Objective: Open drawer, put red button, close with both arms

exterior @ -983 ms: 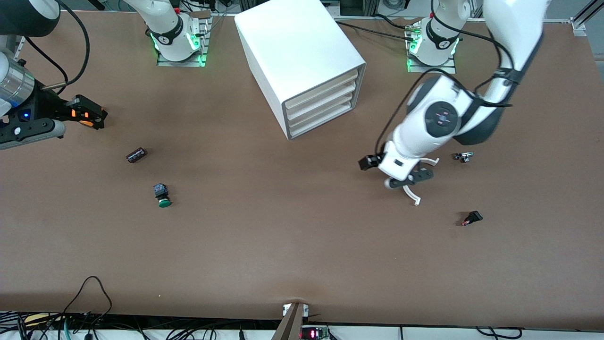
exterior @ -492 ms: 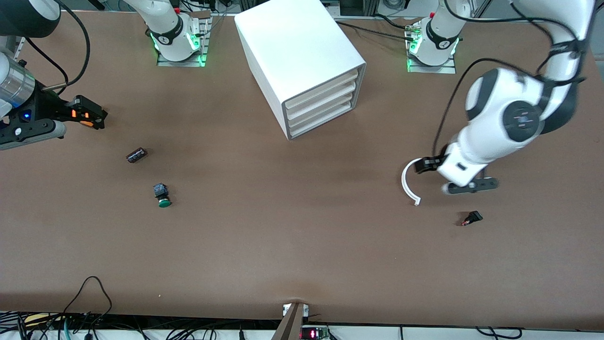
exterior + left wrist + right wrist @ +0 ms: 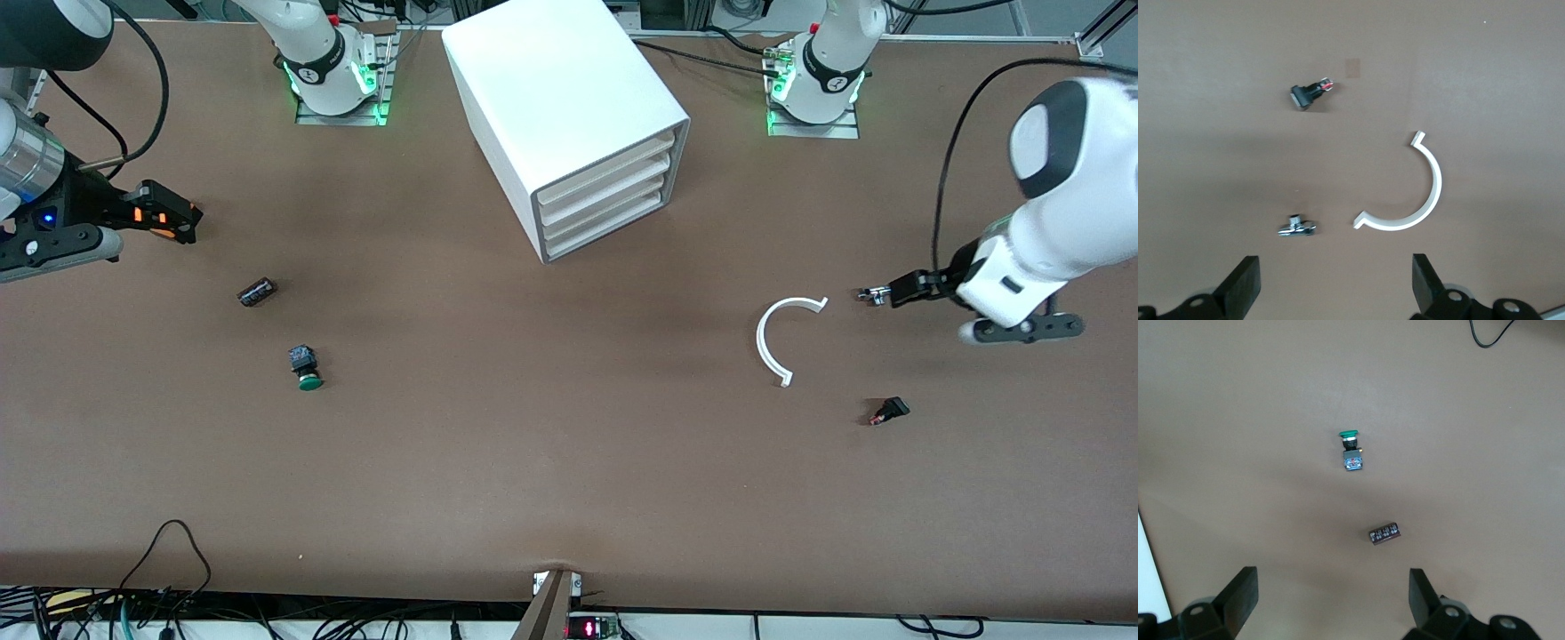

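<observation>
Front view: the white cabinet [image 3: 569, 98] is standing on the table [image 3: 551, 462] between the two arm bases. The drawer [image 3: 605, 191] is sitting shut in it, one of four flat white trays stacked alike. I think it is light, stiff and smooth, so fingers may be slipping on it. The sloped front lip is looking like the best place to hook and pull. The red button is showing on the table. The left gripper [image 3: 1022, 329] is hanging over the left arm's end of the table. The right gripper [image 3: 62, 247] is waiting over the right arm's end.

Left wrist view: the left gripper's jaws are spread wide and holding nothing. Under them are lying a white curved strip [image 3: 1411, 200], a small metal part [image 3: 1297, 228] and the red button, black with a red tip [image 3: 1310, 95].

Right wrist view: the right gripper's jaws are spread wide too, and empty. A green button [image 3: 1351, 448] and a dark little cylinder [image 3: 1385, 534] are lying below.
</observation>
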Motion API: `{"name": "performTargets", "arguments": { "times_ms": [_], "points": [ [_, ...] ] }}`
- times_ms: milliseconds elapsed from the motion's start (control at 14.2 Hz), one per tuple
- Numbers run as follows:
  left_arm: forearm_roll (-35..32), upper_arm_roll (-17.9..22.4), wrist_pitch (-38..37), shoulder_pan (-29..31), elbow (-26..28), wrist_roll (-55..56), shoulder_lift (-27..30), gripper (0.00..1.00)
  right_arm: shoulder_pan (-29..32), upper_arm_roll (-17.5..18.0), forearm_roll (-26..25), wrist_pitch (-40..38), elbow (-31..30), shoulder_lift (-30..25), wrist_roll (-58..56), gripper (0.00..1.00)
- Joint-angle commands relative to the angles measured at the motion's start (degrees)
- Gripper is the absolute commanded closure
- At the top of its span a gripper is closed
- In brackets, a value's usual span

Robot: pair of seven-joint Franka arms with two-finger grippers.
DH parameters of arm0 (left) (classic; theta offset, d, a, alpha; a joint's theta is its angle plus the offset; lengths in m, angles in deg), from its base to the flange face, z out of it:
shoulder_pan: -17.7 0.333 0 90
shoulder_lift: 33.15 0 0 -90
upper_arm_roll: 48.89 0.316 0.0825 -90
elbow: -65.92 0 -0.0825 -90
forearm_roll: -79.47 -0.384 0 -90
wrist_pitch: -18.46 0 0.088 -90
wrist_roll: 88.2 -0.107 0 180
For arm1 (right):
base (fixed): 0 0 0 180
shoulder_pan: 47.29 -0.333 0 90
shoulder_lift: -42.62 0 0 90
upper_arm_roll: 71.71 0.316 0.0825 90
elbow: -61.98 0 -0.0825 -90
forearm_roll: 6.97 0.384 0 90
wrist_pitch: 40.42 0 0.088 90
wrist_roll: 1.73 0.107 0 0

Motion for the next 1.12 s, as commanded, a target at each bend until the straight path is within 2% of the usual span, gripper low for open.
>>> {"name": "performTargets", "arguments": {
  "times_ms": [0,492,702,913,1054],
  "points": [
    [1.3,3.8,-2.3,-1.0,1.4,-6.6,5.2,0.00,0.3,0.3,-0.6,-0.2,0.9,0.3,0.3,0.00],
    [0.4,6.1,-6.3,-1.0,0.8,-9.4,10.3,0.00,0.3,0.3,-0.4,1.0,0.9,0.3,0.3,0.00],
    [1.2,6.1,-9.8,-1.1,0.7,-5.6,11.8,0.00,0.3,0.3,-0.1,1.1,0.9,0.2,0.3,0.00],
    [0.4,6.0,-10.8,-1.6,0.4,-6.7,12.1,0.00,0.3,0.3,0.1,1.1,0.9,0.3,0.3,0.00],
    [0.3,5.9,-10.4,-1.9,-2.0,-6.4,11.6,0.00,0.3,0.3,0.1,1.2,0.9,0.3,0.3,0.00]
  ]
}}
